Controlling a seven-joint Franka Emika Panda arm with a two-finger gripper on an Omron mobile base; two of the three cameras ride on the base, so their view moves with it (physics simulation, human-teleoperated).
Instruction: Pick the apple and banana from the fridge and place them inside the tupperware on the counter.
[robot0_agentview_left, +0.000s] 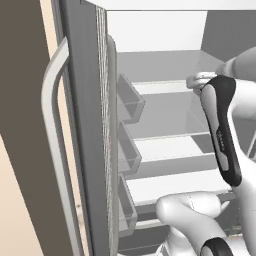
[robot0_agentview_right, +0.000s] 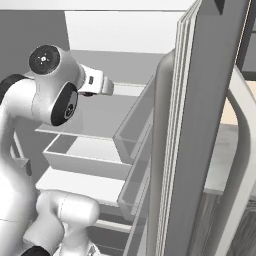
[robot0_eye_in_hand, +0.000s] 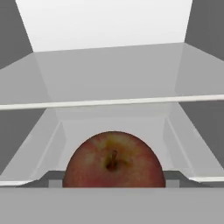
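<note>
My hand (robot0_agentview_right: 102, 86) is reached into the large grey fridge (robot0_agentview_left: 90, 125) with the white interior, at the level of an upper glass shelf (robot0_eye_in_hand: 109, 103). The fingertips are mostly hidden from me, but they hold the apple.

Directly ahead of my hand, low and very near, is the round red apple (robot0_eye_in_hand: 114, 161). Its skin is dark red with a mottled look, paling to a yellowish flush across the top, and a short brown stem stands in a shallow dimple at its middle, facing me. Its lower part is cut off from sight. It is held between my fingers, in front of a pale, walled recess, with the white-edged glass shelf crossing beyond and above it and the bright white back wall (robot0_eye_in_hand: 105, 22) farther off.

To either side of my arm the fridge doors stand open, with clear door bins (robot0_agentview_left: 129, 102) and a long curved silver handle (robot0_agentview_left: 52, 150).
</note>
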